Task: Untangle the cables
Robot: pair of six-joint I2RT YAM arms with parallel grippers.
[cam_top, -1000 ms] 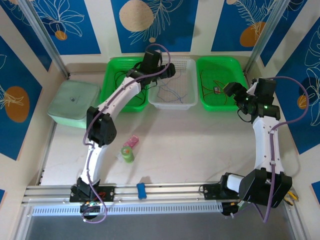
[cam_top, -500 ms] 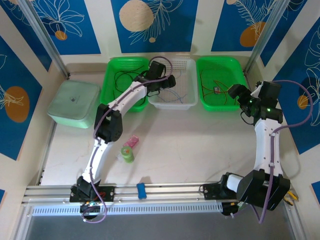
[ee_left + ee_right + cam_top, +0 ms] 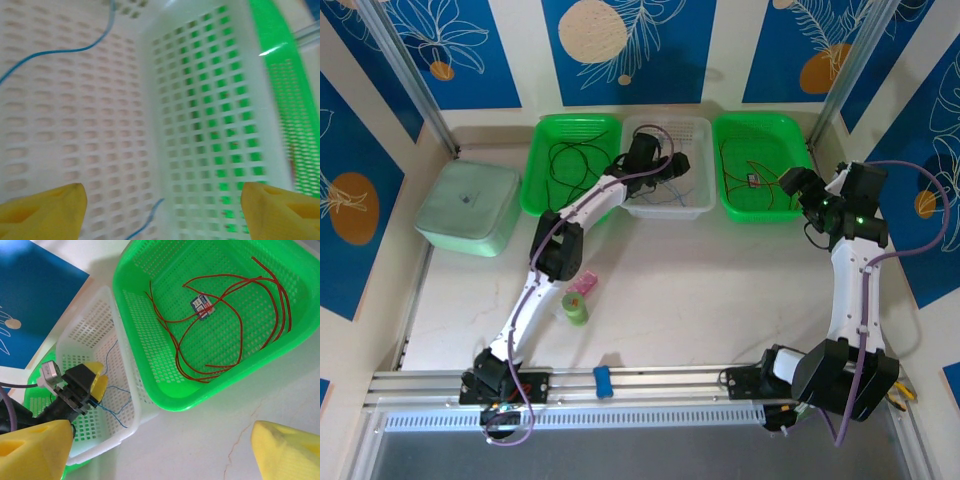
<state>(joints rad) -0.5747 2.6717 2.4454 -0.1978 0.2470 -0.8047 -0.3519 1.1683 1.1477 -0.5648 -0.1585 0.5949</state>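
Observation:
The cables lie sorted in three baskets at the back. Black cables loop in the left green basket. A thin blue cable lies in the white basket. Red cables fill the right green basket. My left gripper hangs open inside the white basket; a blue cable strand curves on the floor and a loose end lies below its gap. My right gripper is open and holds nothing, above the table before the red cables.
A pale green lidded box sits at the left. A green tape roll and a pink object lie on the table near the left arm. A small tag hangs on the red cables.
My left gripper has moved slightly right and down, from above the white basket into it. The right arm has shifted slightly right.

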